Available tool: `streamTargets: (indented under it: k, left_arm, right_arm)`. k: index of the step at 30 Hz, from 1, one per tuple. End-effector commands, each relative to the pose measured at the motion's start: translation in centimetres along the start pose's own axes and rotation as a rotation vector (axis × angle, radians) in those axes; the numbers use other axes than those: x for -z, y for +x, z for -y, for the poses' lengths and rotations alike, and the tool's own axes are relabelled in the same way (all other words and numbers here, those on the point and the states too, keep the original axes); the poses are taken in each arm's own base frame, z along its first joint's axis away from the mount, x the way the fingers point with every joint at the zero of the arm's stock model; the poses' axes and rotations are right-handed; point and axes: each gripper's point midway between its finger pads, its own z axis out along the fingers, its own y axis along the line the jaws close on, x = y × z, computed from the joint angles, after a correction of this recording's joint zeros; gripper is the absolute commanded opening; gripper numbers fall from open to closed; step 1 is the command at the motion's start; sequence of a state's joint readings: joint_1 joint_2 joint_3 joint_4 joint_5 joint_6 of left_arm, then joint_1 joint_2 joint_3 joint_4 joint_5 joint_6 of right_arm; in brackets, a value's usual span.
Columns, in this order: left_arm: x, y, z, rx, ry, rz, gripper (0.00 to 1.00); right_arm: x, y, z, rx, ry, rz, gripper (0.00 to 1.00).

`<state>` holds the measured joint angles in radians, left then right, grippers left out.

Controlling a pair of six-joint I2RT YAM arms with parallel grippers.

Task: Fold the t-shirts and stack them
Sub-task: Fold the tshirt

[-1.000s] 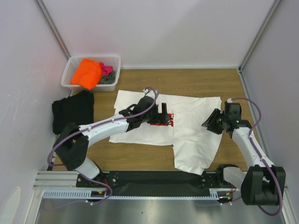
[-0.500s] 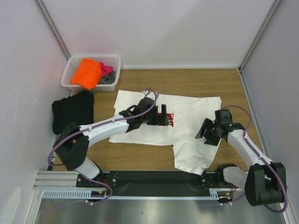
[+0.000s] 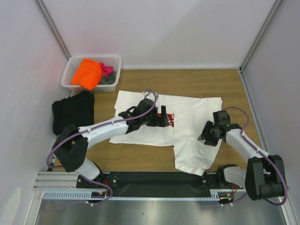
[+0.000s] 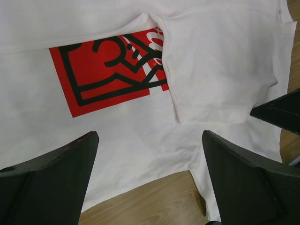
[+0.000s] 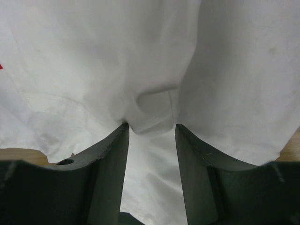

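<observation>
where pale walls (image 3: 164, 28) enclose wooden table (image 3: 197, 82) (white t-shirt (image 3: 197, 112) spread)

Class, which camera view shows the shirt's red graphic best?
Left wrist: the graphic shows large, one corner under a fold. Top external shows only a sliver beside the left hand; right wrist, almost only white shirt.
</observation>
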<state>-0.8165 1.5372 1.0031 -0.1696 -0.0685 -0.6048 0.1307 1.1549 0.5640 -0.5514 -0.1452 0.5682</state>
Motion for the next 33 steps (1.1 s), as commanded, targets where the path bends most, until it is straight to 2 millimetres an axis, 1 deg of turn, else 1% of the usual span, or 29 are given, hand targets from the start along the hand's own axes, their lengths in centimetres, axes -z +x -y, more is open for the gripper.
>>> streamTargets:
  k: [1,5,6,9,10,14,15,16,17,20,21,23,24,26,27,30,31,32,33]
  left_arm:
    - [1.1,-1.1,0.8,0.006,0.023,0.046,0.98]
    - [1.2,-1.2,0.7,0.001,0.017,0.049,0.98]
    - [1.2,-1.2,0.7,0.001,0.015,0.049,0.98]
    - [1.2,-1.2,0.7,0.001,0.013,0.048,0.98]
    - [1.2,-1.2,0.6,0.001,0.012,0.049,0.98]
    - [1.0,-1.2,0.7,0.001,0.015,0.049,0.98]
    - [1.0,-1.2,0.7,0.003,0.016,0.05,0.98]
    - [0.9,-1.2,0.7,0.003,0.017,0.048,0.98]
    - [0.9,-1.1,0.8,0.002,0.019,0.047,0.98]
    - [0.8,-1.0,0.8,0.004,0.021,0.043,0.98]
    - [0.8,-1.0,0.8,0.004,0.022,0.042,0.98]
    - [0.8,-0.9,0.8,0.004,0.022,0.042,0.98]
    - [0.8,-1.0,0.8,0.002,0.022,0.042,0.98]
    - [0.9,-1.0,0.8,-0.001,0.025,0.044,0.98]
    - [0.9,-1.0,0.9,-0.002,0.028,0.044,0.98]
    - [0.8,-1.1,1.0,-0.008,0.034,0.047,0.98]
    - [0.8,-1.2,1.1,-0.008,0.034,0.047,0.98]
    - [0.8,-1.2,1.1,-0.008,0.035,0.048,0.98]
    - [0.8,-1.2,1.1,-0.002,0.033,0.044,0.98]
  right_arm:
    - [-0.5,-1.1,-0.3,0.011,0.005,0.037,0.49]
    - [-0.7,-1.2,-0.3,0.015,0.008,0.042,0.38]
    - [-0.5,-1.4,-0.5,0.015,0.003,0.047,0.34]
    - [0.2,-1.4,-0.7,0.017,0.003,0.048,0.29]
    - [0.6,-1.7,-1.0,0.02,0.0,0.057,0.28]
    - [2.0,-1.8,-1.0,0.033,0.027,0.058,0.25]
    - [2.3,-1.5,-0.7,0.037,0.047,0.042,0.25]
    - [2.8,-1.8,-0.9,0.04,0.05,0.046,0.25]
    - [3.1,-1.5,-0.6,0.041,0.068,0.03,0.25]
    - [3.8,-1.6,-0.7,0.046,0.084,0.034,0.29]
    - [3.9,-1.3,-0.7,0.039,0.082,0.021,0.35]
    - [4.3,-0.8,-0.9,0.031,0.082,-0.009,0.43]
    - [4.4,-0.6,-1.0,0.027,0.081,-0.019,0.55]
    - [5.2,-0.7,-1.1,0.034,0.085,-0.016,0.62]
    - [5.9,-1.6,-1.6,0.036,0.077,0.018,0.65]
    - [6.8,-3.4,-2.6,0.052,0.044,0.097,0.64]
    - [6.7,-3.8,-2.9,0.057,0.034,0.11,0.64]
    - [6.4,-4.7,-3.5,0.056,0.007,0.137,0.64]
    - [5.9,-4.7,-4.1,0.058,-0.017,0.126,0.63]
